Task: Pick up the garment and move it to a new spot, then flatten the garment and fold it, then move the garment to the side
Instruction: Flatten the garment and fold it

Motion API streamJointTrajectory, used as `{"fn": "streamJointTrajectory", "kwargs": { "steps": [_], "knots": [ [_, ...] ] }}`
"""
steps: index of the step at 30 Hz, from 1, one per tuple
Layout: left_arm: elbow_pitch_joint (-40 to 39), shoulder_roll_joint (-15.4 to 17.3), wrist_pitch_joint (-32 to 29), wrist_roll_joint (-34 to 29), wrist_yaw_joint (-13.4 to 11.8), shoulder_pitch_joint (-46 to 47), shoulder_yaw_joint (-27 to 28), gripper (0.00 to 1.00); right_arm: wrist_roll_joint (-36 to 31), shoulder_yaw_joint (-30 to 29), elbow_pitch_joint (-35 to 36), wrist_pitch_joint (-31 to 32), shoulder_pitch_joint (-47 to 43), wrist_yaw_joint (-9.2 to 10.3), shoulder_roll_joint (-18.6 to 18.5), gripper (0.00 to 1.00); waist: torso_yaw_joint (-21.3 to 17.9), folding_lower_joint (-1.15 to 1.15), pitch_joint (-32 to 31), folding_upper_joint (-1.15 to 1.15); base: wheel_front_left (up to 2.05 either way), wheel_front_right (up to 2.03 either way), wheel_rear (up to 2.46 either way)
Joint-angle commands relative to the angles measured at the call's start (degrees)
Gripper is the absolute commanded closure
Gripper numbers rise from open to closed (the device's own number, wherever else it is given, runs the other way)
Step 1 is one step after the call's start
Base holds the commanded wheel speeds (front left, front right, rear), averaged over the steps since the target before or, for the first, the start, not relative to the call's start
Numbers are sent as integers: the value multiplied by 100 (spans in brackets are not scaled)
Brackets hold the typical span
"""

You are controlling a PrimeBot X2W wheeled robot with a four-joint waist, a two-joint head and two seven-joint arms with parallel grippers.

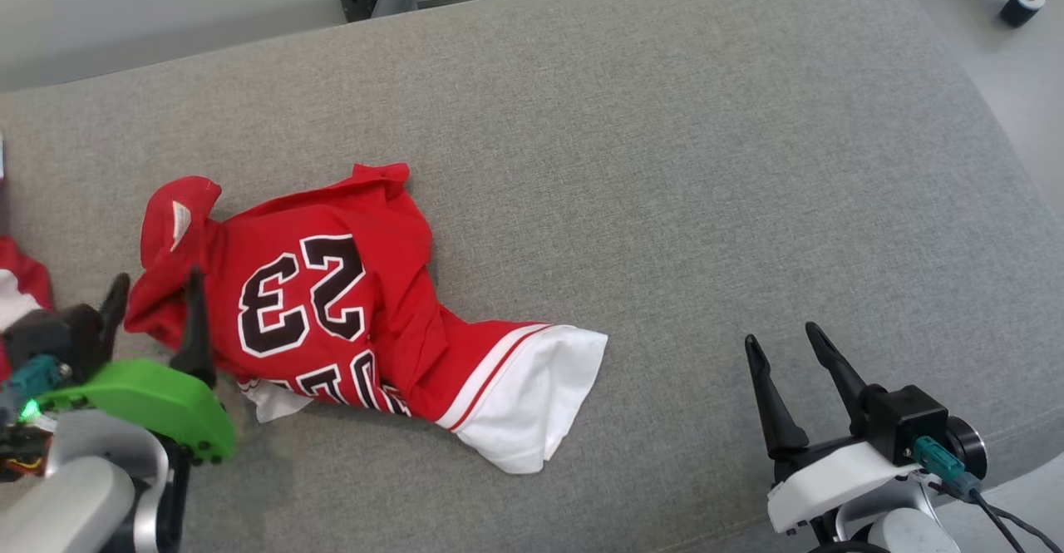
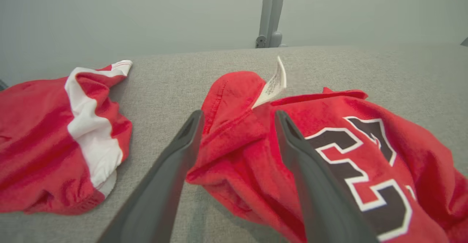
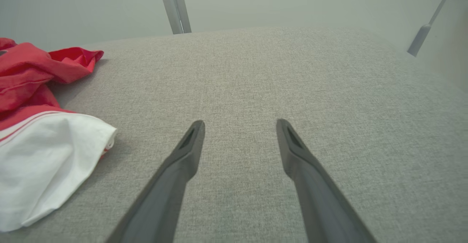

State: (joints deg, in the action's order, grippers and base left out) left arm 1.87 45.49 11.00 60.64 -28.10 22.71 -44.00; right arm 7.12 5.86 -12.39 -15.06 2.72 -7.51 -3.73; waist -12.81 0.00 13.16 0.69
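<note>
**Left tool open over the jersey's edge, right tool idle**

The garment (image 1: pixel 399 287), a red jersey with a black "23" and a white hem panel, lies crumpled on the grey fabric worktop (image 1: pixel 665 162). Its white label (image 2: pixel 272 84) sticks up from a folded red flap.

The left tool (image 1: pixel 158 287) sits at the jersey's label end with its two dark fingers apart. In the left wrist view one finger lies over the printed number and the other over bare worktop just beside the jersey, with a bunched red fold between them (image 2: pixel 237 117). Whether the fingers press on the cloth I cannot tell.

The right tool (image 1: pixel 781 335) is well apart from the jersey, beyond its white hem, fingers spread with nothing between them (image 3: pixel 239 122).

A second red-and-white garment (image 2: pixel 55 144) lies near the jersey, on the far side of the left tool.
</note>
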Motion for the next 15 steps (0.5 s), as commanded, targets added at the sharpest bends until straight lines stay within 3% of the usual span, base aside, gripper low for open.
{"fn": "streamJointTrajectory", "kwargs": {
  "steps": [1, 3, 8, 11, 15],
  "knots": [
    [-340, 150, -79, -267, -217, -125, -149, 0, -23, -25, 28, -17, -30, 4, -20, 0, -20, 0, -26, -69, 0, 0, 0],
    [-1052, 297, -135, -423, -545, -224, -245, 0, -18, -25, 54, -17, -46, 3, -23, 0, -44, 0, -26, -69, 0, 0, 0],
    [-2141, 419, -544, -1001, -768, 22, -723, 0, -24, -78, 112, -17, -62, 5, -48, 0, -32, 0, 75, -69, 0, 0, 0],
    [-2325, 95, -1032, -1420, -582, 467, -1263, 0, -38, -75, 133, -17, 10, 5, -50, 0, -33, 0, 174, -69, 0, 0, 0],
    [-1778, -649, -1651, -1777, -109, 1121, -1970, 0, -20, -15, 100, -17, 120, 5, -49, 0, -121, 0, 240, -69, 0, 0, 0]
  ]
}}
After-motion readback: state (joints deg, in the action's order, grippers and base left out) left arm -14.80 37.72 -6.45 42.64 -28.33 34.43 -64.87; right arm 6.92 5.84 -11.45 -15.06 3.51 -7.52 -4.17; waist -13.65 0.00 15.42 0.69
